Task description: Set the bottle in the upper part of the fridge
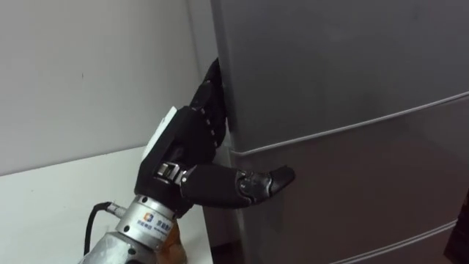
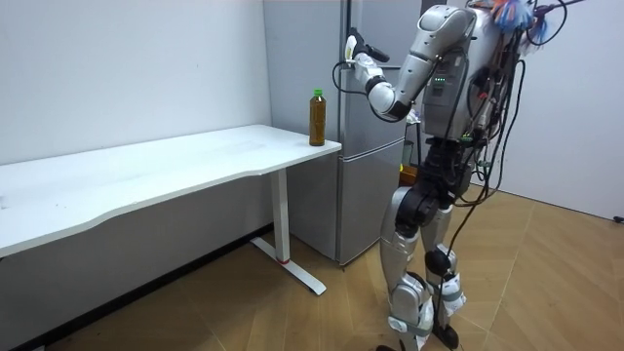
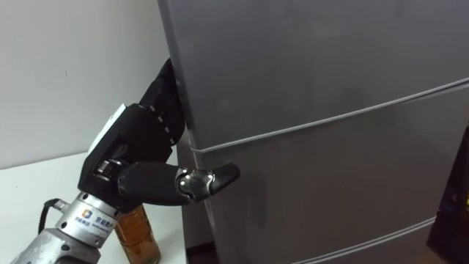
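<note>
The left hand (image 1: 187,150) sits at centre-left of the frame, against the left edge of the fridge's (image 1: 330,73) upper door, but I cannot tell whether it grips the door. The bottle (image 2: 317,117) stands upright on the table (image 2: 195,161) corner, just beside the fridge.

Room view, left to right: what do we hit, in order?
table → bottle → fridge. The left robot hand overlaps the fridge's edge, so it is left out of the order.
</note>
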